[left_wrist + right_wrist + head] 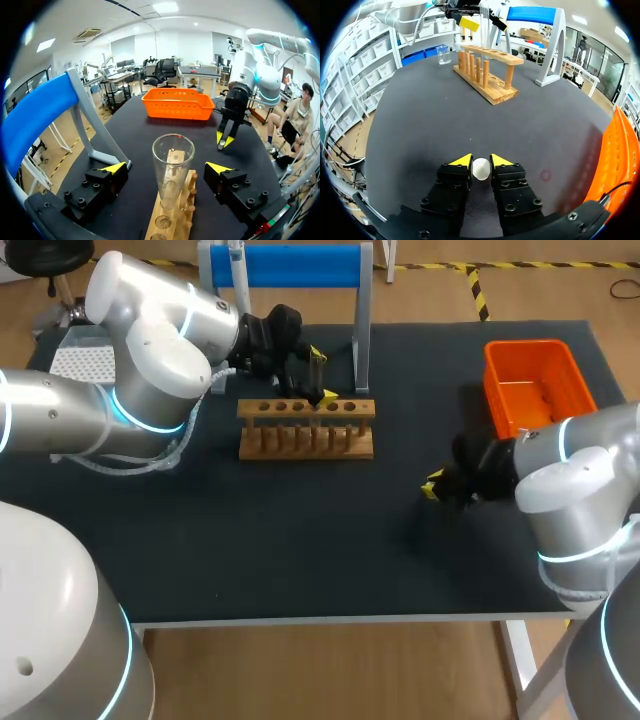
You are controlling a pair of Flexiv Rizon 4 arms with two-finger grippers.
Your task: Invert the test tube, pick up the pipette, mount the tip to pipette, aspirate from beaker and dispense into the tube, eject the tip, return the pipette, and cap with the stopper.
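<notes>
Left claw (167,168) stands wide open astride the glass test tube (172,150): likely fragile, slippery; grip mid-wall, gently. Right claw (480,161) pinches the small white stopper (481,169), probably light.

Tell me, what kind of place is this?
Probably a robot science lab: a glass test tube at a wooden rack, a beaker nearby, and the right gripper holding a white stopper.

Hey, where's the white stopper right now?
In the right wrist view, the white stopper is gripped by the right end effector, at the table's right side, with the orange basket beside it and the wooden rack ahead.
</notes>
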